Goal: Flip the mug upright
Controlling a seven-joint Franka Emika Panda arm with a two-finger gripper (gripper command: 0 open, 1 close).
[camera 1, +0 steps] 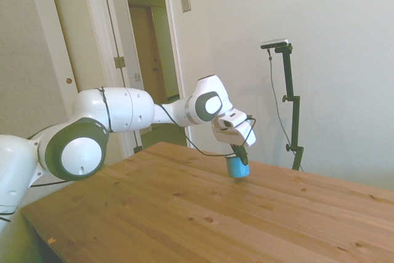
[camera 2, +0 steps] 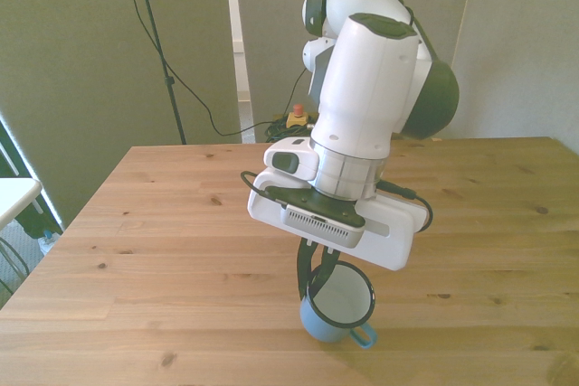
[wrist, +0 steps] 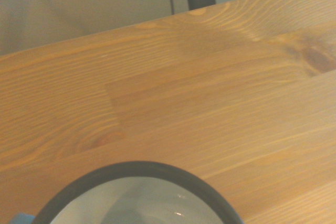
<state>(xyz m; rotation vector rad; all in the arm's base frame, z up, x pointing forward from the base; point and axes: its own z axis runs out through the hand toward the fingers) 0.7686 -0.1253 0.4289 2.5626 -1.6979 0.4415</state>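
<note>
The mug (camera 2: 336,306) lies nearest the front camera, close to the near edge of the table (camera 2: 163,250), mouth up and tipped slightly toward the lens, its dark rim and white interior exposed. The gripper (camera 2: 312,270) is clamped on the mug at the rim: one dark finger (camera 2: 302,270) runs down the outer wall on the front view's left, the other appears to sit inside the mouth. The side view shows the mug's base at or just above the tabletop; contact cannot be confirmed. A small handle (camera 2: 363,337) projects from the lower wall toward the camera. The wrist view shows the rim arc (wrist: 137,171) and bare planks beyond it.

Judgement: the flip is nearly complete; the remaining step is to set the mug down.

Procedure:
1. Rotate the wrist until the rim is level.
2. Lower until the base seats flat on the wood.
3. Release only after the base is fully supported; a tilted release risks a rocking or toppled mug.
4. Withdraw straight up so the inner finger clears the rim without dragging it.
</note>
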